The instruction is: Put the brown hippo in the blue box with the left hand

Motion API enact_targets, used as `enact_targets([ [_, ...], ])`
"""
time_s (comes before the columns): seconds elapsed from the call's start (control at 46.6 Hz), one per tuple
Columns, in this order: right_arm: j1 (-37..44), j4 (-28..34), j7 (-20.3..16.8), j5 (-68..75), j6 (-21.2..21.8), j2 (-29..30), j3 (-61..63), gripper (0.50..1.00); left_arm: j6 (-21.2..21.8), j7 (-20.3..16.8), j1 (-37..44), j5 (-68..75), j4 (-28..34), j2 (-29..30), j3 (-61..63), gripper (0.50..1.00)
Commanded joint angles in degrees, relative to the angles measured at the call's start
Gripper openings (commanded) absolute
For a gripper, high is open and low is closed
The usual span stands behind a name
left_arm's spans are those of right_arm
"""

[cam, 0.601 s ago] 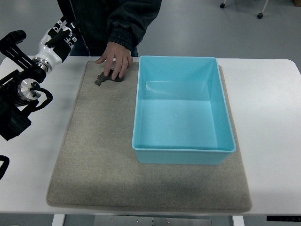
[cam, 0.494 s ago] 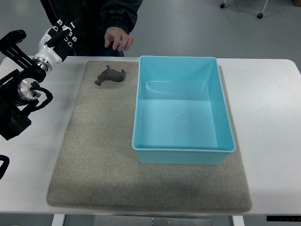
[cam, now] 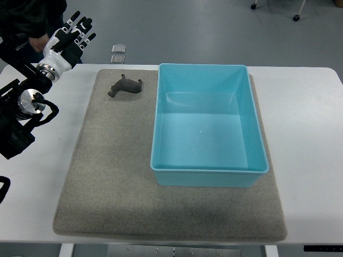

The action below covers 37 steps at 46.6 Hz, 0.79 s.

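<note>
Brown hippo (cam: 125,86) lying on gray mat (cam: 107,176), top edge, just beside blue box (cam: 209,174), at its 9 o'clock side, not touching. Box empty. Left hand (cam: 69,38) up at 10 o'clock from hippo, past table (cam: 305,118) edge, fingers (cam: 81,24) spread apart, holding nothing. Right hand not seen. Person's dark sleeve (cam: 27,16) in top left corner. Step in hand: start of reach, no grab yet. Next, likely: swing toward 4 o'clock, come down over hippo, close fingers round it, lift, carry toward 3 o'clock into box.
</note>
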Motion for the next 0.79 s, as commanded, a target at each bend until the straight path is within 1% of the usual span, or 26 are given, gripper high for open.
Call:
enact_targets([
  [0.0,0.00,0.00,0.00,0.00,0.00,0.00,0.00,0.936,-0.07,0.00,-0.35,0.26,0.00,0.15,0.52,0.996],
  [0.343,0.00,0.00,0.00,0.00,0.00,0.00,0.00,0.936,-0.25,-0.35,0.09,-0.35,0.70,0.41,0.26,0.994],
  [0.451,0.00,0.00,0.00,0.00,0.00,0.00,0.00,0.936,-0.25,-0.35,0.53,-0.70,2.63,-0.20,-0.18,0.996],
  [0.773,0.00,0.00,0.00,0.00,0.00,0.00,0.00,0.936,-0.78,-0.35,-0.26,-0.53,2.37,-0.29,-0.44,0.996],
])
